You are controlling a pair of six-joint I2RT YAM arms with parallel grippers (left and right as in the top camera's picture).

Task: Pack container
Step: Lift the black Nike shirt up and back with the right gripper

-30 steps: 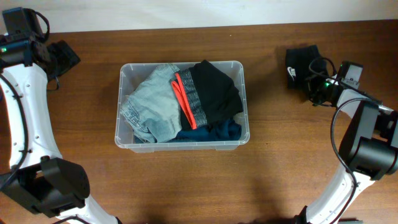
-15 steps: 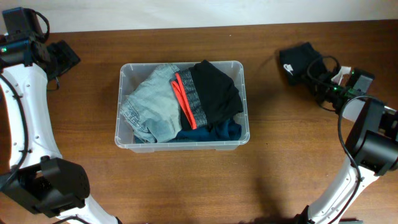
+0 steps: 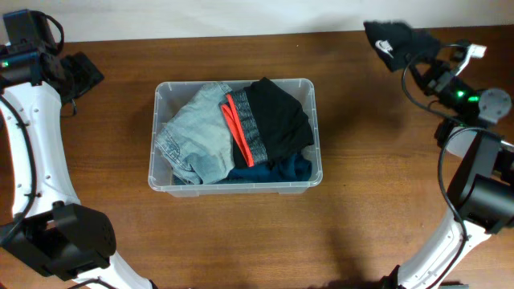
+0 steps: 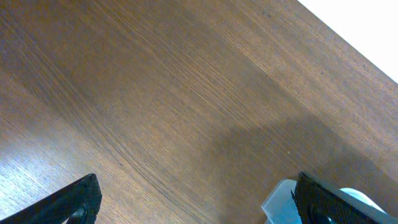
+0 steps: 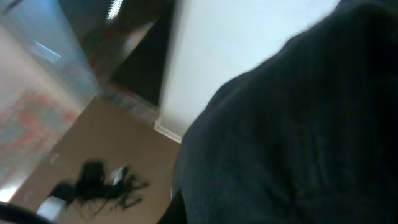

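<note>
The clear plastic container point(image 3: 158, 136) stands mid-table, holding light blue jeans point(image 3: 197, 132), a black garment with a red stripe point(image 3: 273, 120) and a dark teal item point(image 3: 277, 170). My right gripper point(image 3: 414, 51) is shut on a black garment with a white logo point(image 3: 391, 38) and holds it lifted at the far right, well away from the container. That garment covers the right half of the right wrist view point(image 5: 298, 137) and hides the fingers. My left gripper point(image 3: 80, 72) is open and empty at the far left. In the left wrist view its fingers point(image 4: 79, 200) stand wide apart, with a container corner point(image 4: 280, 202) beside the right one.
The wooden table point(image 3: 377, 201) ends at a white wall along the far side point(image 3: 241, 16). The right wrist view looks off the table at a room floor with dark cables point(image 5: 99, 180).
My right gripper has lifted the black garment off the table and swung it up toward the far edge. The left arm and the container have not moved.
</note>
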